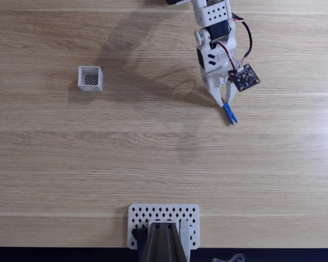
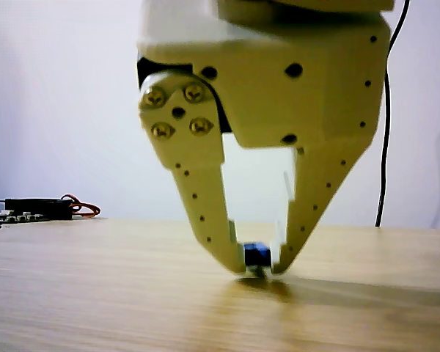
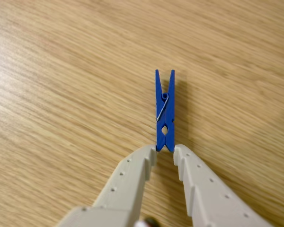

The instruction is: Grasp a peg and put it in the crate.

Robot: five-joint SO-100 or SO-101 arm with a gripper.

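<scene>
Hand (image 3: 164, 150) is down on the worktop (image 1: 153, 153), fingers nearly shut and pinching one end of the blue peg (image 3: 164, 111), which lies flat on the wood sticking out past the tips. Crate (image 1: 91, 78) sits well apart, off to the left in the fixed view.

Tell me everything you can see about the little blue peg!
The peg is a small bright blue clothespin, plastic by its look, made of two thin bars joined by a silver wire spring. One end splits into a V. It lies flat on the wooden table, far from the white crate. The hand has its two pale fingers closed around the peg's other end, touching both sides.
</scene>
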